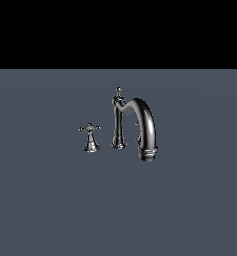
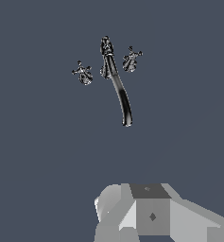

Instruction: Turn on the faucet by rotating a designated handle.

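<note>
One faucet (image 2: 117, 85) on counter (image 1: 50, 200), two cross handles (image 2: 82, 73) (image 2: 131, 60); tool (image 2: 146, 212) well apart, opening not discernible.

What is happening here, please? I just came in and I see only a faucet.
A simulated robot arm is about to work on a dark chrome faucet that stands on a plain grey surface. Nothing is touching the faucet yet. In the exterior view the arm does not appear; one cross-shaped handle stands apart at the exterior view's left of the column. The wrist view looks at the faucet from a distance and shows part of the gripper, but not whether it is open. The handle is not yet being turned.
</note>
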Controlling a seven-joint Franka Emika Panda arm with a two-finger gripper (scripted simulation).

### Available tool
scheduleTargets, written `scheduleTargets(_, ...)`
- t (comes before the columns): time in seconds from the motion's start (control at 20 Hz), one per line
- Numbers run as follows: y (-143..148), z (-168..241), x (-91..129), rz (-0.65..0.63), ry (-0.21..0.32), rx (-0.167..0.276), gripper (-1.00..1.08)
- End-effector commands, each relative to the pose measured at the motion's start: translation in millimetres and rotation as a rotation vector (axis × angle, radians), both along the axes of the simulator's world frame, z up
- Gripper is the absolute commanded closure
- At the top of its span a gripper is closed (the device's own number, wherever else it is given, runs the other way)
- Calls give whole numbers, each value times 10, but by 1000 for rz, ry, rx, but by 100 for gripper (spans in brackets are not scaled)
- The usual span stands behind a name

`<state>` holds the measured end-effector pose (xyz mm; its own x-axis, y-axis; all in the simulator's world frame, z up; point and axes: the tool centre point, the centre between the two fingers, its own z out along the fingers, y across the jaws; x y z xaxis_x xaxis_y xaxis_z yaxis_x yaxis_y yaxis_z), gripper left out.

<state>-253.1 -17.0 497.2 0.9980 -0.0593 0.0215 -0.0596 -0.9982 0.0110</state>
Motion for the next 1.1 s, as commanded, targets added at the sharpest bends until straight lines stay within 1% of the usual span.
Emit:
scheduleTargets(0.0, -30, -67, 55, -1, 3, 2, 50)
scheduleTargets(0.05, -17, -286, 31, 0, 54, 4, 46)
scheduleTargets(0.1, 21, -328, 53, 2, 58, 17, 40)
scheduleTargets(0.15, 16, -372, 14, -21, 72, 36, 35)
scheduleTargets(0.2, 76, -510, 82, 24, 89, 42, 37)
scheduleTargets(0.25, -136, -733, -46, -29, 165, 6, 42)
scheduleTargets(0.3, -138, -769, -2, -36, 176, 2, 42)
scheduleTargets(0.35, -21, -828, 111, 16, 173, -36, 43)
scheduleTargets(0.4, -397, -1016, 108, -52, 204, -19, 44)
scheduleTargets(0.45, -190, -1252, 115, -7, 244, -66, 29)
scheduleTargets(0.5, -416, -1387, 175, -79, 244, -51, 35)
scheduleTargets(0.55, -573, -1590, 162, -121, 273, -42, 46)
scheduleTargets(0.65, -740, -1620, 371, -173, 238, -35, 76)
scheduleTargets(0.7, -623, -1730, 477, -207, 239, -33, 78)
scheduleTargets(0.75, -667, -1971, 447, -218, 271, -5, 85)
scheduleTargets(0.8, -653, -2059, 534, -205, 264, -9, 75)
scheduleTargets(0.85, -673, -2175, 594, -238, 268, 2, 63)
scheduleTargets(0.9, -551, -2221, 767, -262, 244, 37, 72)
scheduleTargets(0.95, -574, -2244, 923, -295, 220, 36, 57)
scheduleTargets(1.0, -736, -2343, 966, -380, 215, 54, 65)
scheduleTargets(1.05, -911, -2310, 1164, -456, 171, 66, 57)
